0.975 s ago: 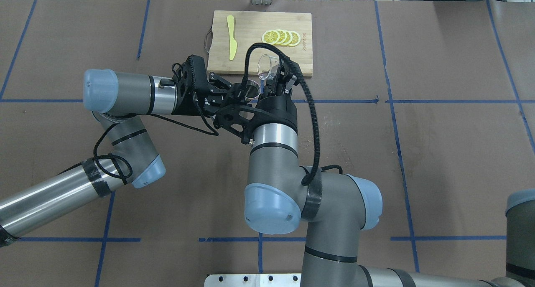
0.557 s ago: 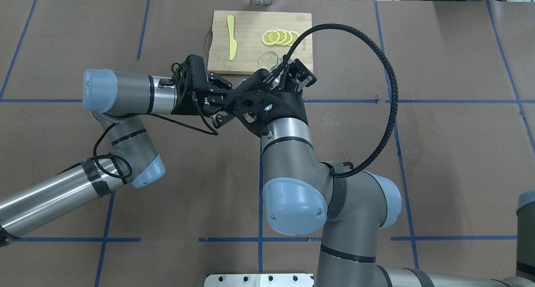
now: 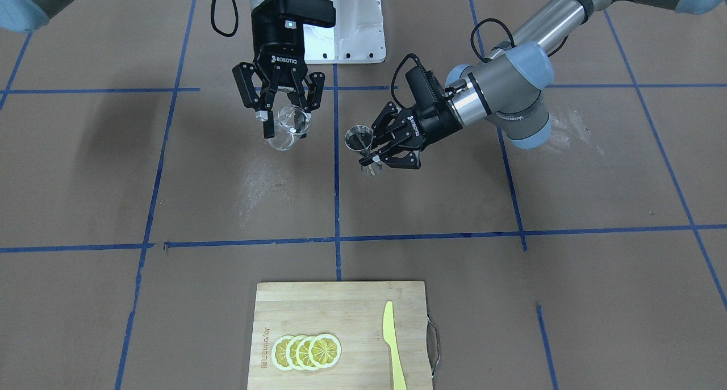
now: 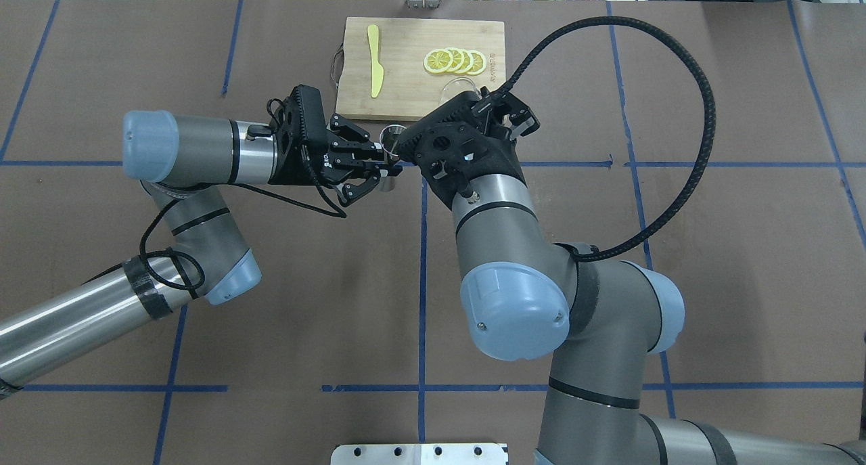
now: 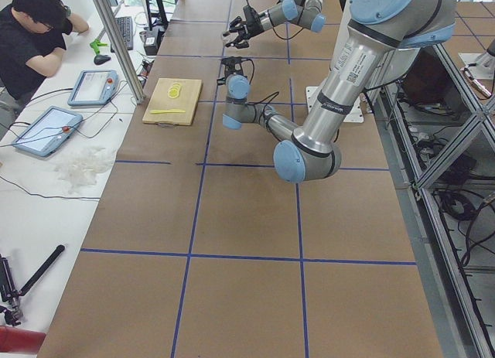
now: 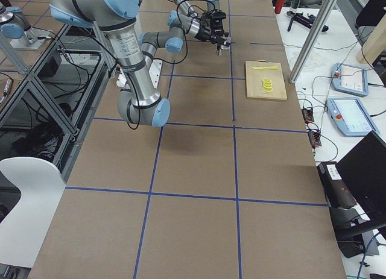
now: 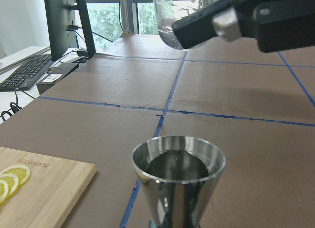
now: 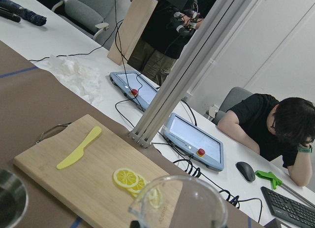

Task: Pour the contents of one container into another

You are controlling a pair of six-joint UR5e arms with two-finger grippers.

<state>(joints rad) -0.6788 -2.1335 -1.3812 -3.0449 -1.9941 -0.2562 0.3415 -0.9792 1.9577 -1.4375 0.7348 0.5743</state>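
Two arms meet in mid-air over the middle of the table, between the robot's base and the cutting board (image 3: 352, 299) that lies at the table's far edge. The right gripper (image 3: 287, 123) points more level than down, tilted toward the board, its fingers pinching the wall of a clear glass beaker (image 3: 289, 130). The left gripper (image 3: 372, 156) reaches in from the side, its fingers pressed on the narrow waist of a steel jigger (image 3: 360, 140). Both vessels hang clear of the table's surface.

The jigger is held with its mouth up and open to the air, a pose that suits a receiver. The beaker sits near it but apart, tilted in the front-facing view and higher than the jigger in the left wrist view, where only its rounded base shows at the top. In the right wrist view the beaker's spouted rim fills the foreground and the jigger's rim sits off at the lower left corner, so the spout does not appear to be lined up over the cup. Whether either vessel holds liquid cannot be told; the glass looks clear and the jigger's inside is all reflection.

By this reading the pour is not under way. The next move would call for bringing spout over mouth and tipping gently, as the jigger's opening is small and a miss would spill onto the table.

On the board, lemon slices (image 3: 306, 351) and a yellow knife (image 3: 393, 344) lie apart from the action.
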